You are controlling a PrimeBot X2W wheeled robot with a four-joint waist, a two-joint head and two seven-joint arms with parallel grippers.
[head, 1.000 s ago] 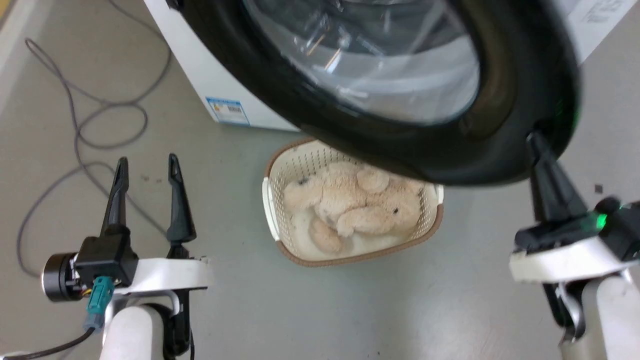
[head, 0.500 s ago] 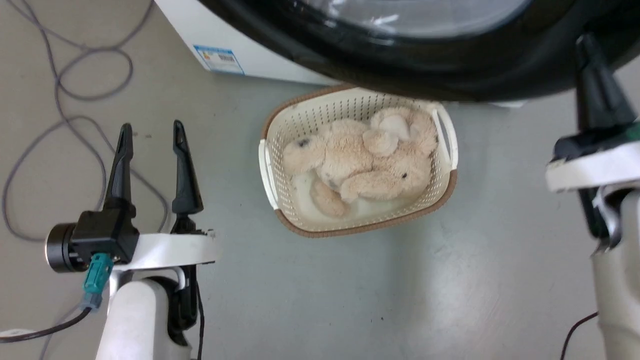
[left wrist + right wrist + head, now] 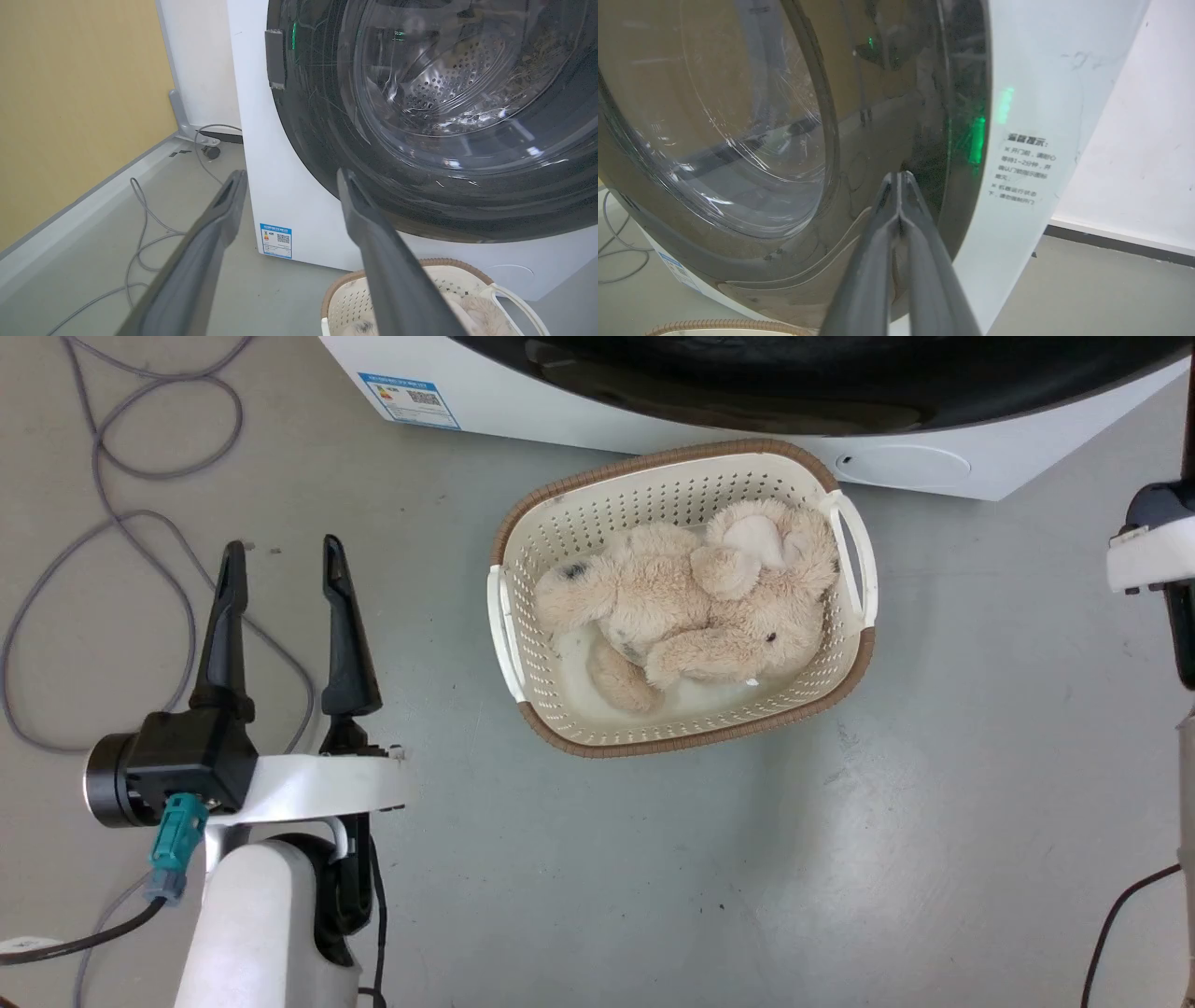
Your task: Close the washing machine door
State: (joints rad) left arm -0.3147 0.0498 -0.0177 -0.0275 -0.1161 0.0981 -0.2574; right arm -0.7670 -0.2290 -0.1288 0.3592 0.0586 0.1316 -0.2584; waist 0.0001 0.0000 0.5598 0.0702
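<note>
right gripper (image 3: 899,179) at the rim of the washing machine door (image 3: 752,140)
near, the left gripper (image 3: 280,553) hangs with jaws wide beside a perforated cream basket (image 3: 691,744); the right's jaws are pressed together on nothing. beyond, the door lies about flush on the white washing machine (image 3: 280,196). it looks heavy, stiff, glossy and slick, with a breakable glass bowl, so push on the black rim, not the glass.

Right gripper (image 3: 899,174) fingers (image 3: 871,266), pressed together, point at the washing machine door (image 3: 738,116).

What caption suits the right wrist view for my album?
Shut right claw aimed at the black washing machine door.
</note>
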